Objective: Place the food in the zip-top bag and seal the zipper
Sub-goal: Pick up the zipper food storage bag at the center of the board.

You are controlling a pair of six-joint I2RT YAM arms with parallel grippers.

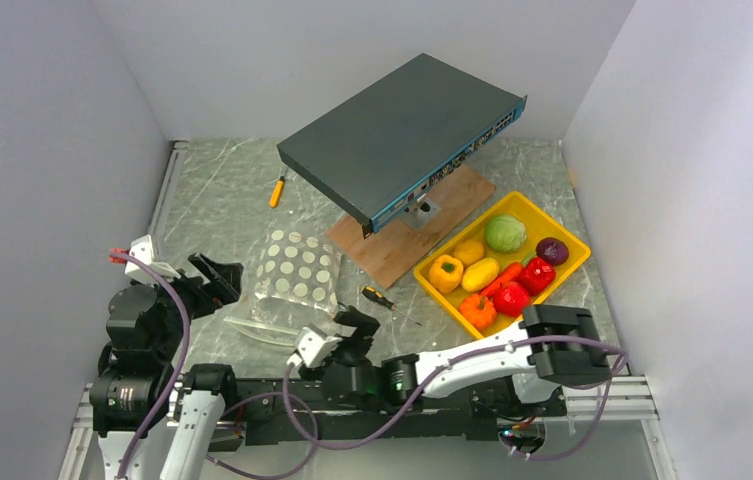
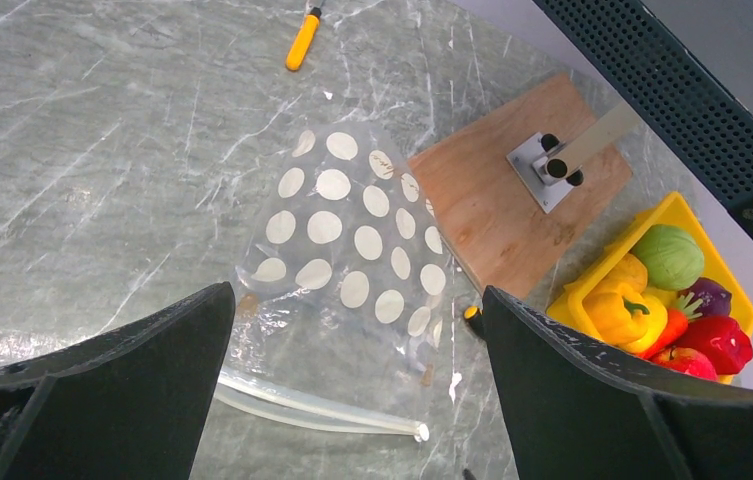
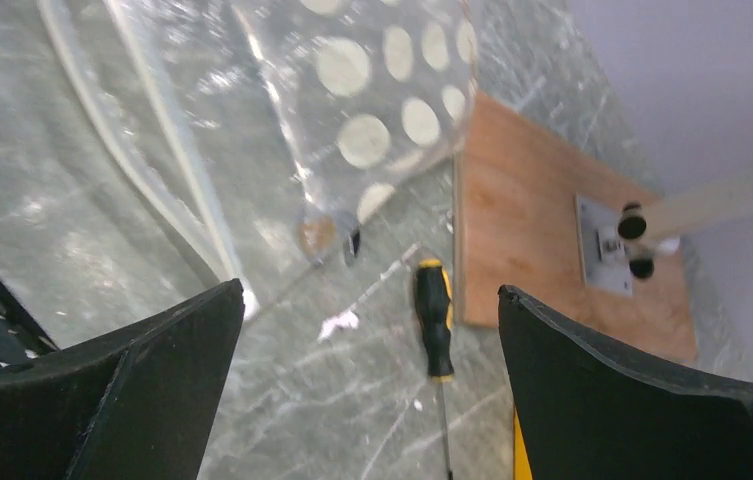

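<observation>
I've got the left gripper (image 1: pixel 217 283) spread wide and empty just left of the zip-top bag (image 1: pixel 297 270). The bag lies flat mid-table with the zipper (image 2: pixel 322 408) along its near edge, though I can't really tell if the mouth is open. The right gripper (image 1: pixel 357 322) sits by the bag's near right corner, fingers also released. All the food (image 1: pixel 497 265) is over in the yellow tray (image 1: pixel 552 222), so basically nothing's done yet: load, then seal.

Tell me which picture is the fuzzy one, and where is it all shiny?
Right wrist view: fuzziest, the bag and screwdriver look smeared. Left wrist view: sharp, with white glare on the clear plastic near the zipper. Top view: even light, small shine on the vegetables.
</observation>
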